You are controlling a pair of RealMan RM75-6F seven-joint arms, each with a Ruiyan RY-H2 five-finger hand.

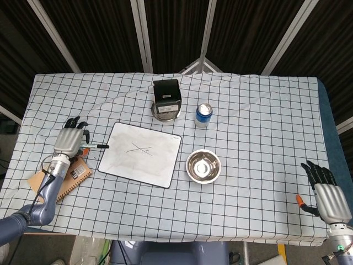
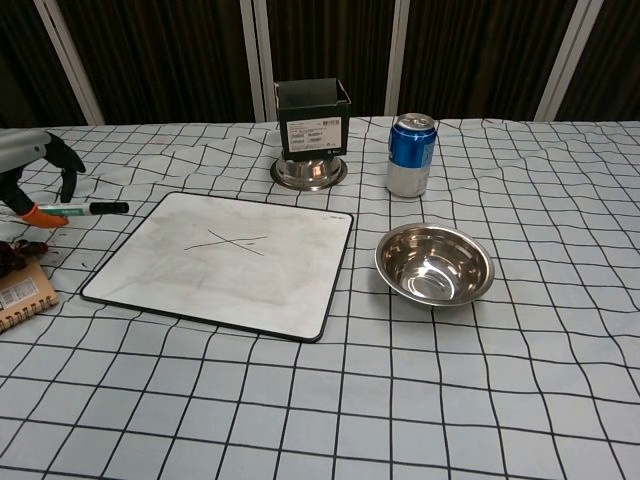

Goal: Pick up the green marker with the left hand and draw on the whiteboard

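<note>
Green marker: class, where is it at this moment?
The green marker lies level in the left hand, at the left of both views, just off the whiteboard's left edge.

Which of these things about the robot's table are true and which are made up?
1. The left hand holds the green marker. True.
2. The white rectangular whiteboard is blank. False: crossed lines are drawn on it.
3. The blue soda can lies on its side. False: it stands upright.
4. The round steel bowl sits right of the whiteboard. True.
5. The right hand holds the bowl. False: it holds nothing, far from the bowl.
</note>
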